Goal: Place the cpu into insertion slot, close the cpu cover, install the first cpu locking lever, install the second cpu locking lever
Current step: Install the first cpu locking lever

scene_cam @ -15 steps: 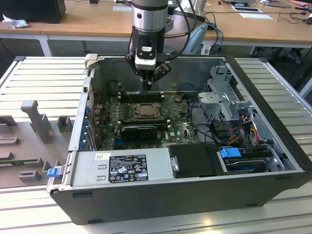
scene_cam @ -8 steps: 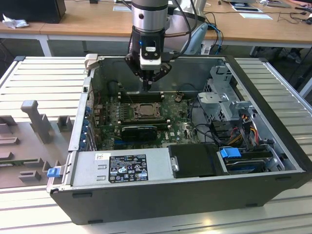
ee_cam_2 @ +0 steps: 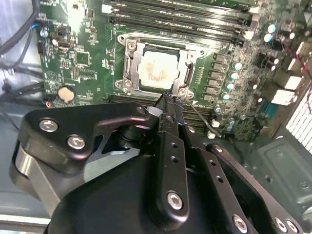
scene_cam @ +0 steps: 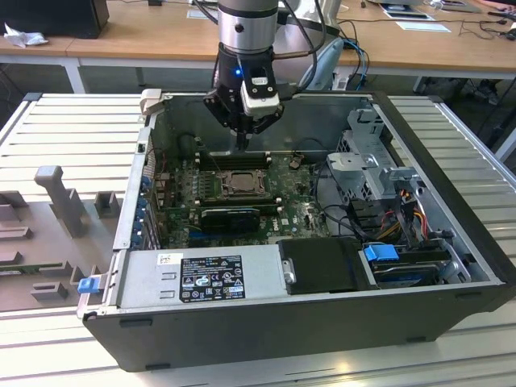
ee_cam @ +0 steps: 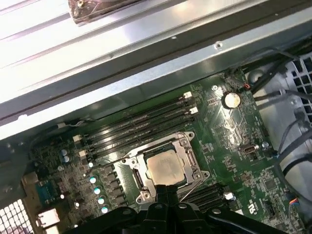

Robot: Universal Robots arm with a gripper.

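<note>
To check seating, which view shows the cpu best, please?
The second wrist view: the cpu faces the camera, unobstructed. The first wrist view shows it more obliquely; the exterior view, tiny and distant.

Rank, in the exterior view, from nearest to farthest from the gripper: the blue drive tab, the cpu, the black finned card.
1. cpu, just by the gripper.
2. black finned card, nearer the camera.
3. blue drive tab, at the exterior view's right.

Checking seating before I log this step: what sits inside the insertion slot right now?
The cpu lies in the insertion slot, its pale face showing through the cut-out of the cpu cover. The cover's frame overlaps the chip's edges, and the contacts beneath it are hidden.
</note>
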